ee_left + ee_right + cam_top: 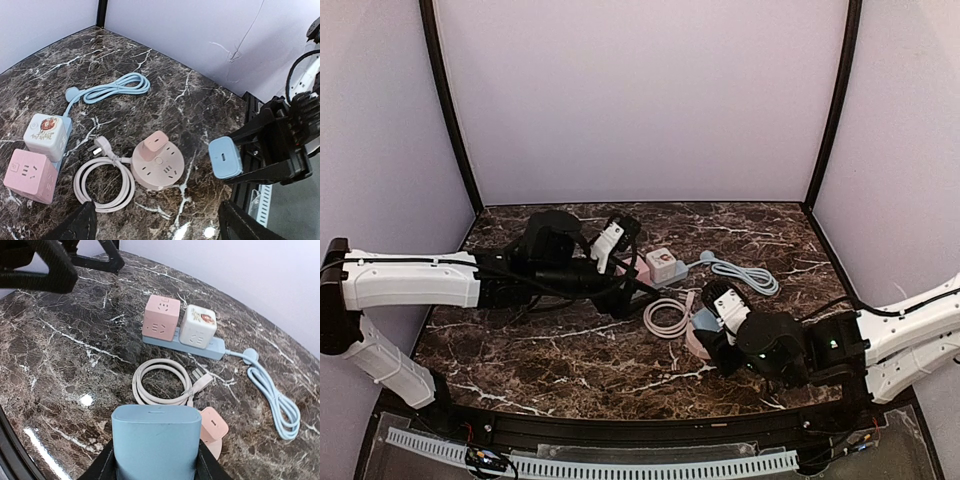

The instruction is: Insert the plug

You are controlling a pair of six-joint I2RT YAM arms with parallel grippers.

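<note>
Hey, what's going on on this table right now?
The right gripper is shut on a light blue plug block, holding it off the table near the round pink socket hub, which has a pink adapter in it. The plug is not inserted yet. The left gripper is open and empty, hovering near the blue power strip.
</note>
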